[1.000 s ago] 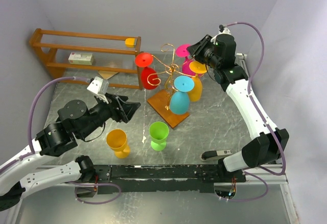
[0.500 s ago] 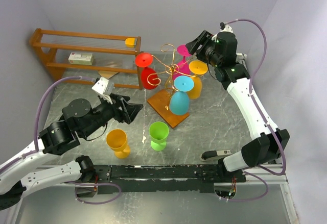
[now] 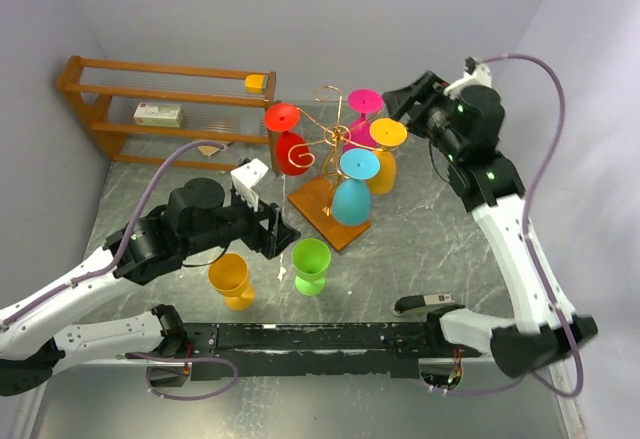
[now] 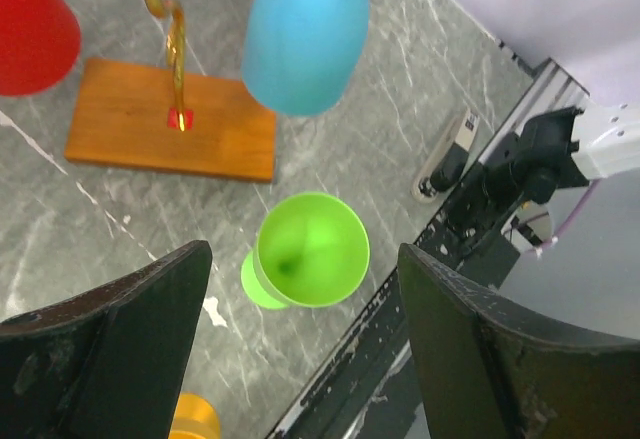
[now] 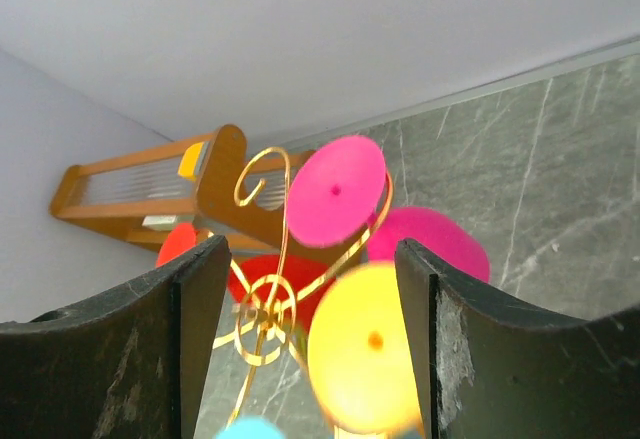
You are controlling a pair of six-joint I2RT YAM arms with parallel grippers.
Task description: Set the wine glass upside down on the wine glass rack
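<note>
The wine glass rack [image 3: 322, 131], gold wire on a wooden base [image 3: 320, 214], carries several upside-down glasses: red [image 3: 291, 151], pink [image 3: 362, 107], yellow [image 3: 386, 154] and blue [image 3: 352, 191]. A green wine glass [image 3: 311, 262] and an orange one [image 3: 231, 279] stand upright on the table. My left gripper [image 3: 283, 239] is open just left of and above the green glass [image 4: 310, 249], which shows between its fingers. My right gripper [image 3: 405, 99] is open, clear of the pink glass [image 5: 335, 189], with nothing in it.
A brown wooden shelf unit [image 3: 170, 109] stands at the back left with a white box [image 3: 158, 114] and an orange block [image 3: 256, 83]. A black-handled tool [image 3: 425, 302] lies near the front rail. Walls close in at the back and both sides.
The right gripper opened and drew back to the right, leaving the pink glass hanging on the rack. The left arm swung right, toward the green glass.
</note>
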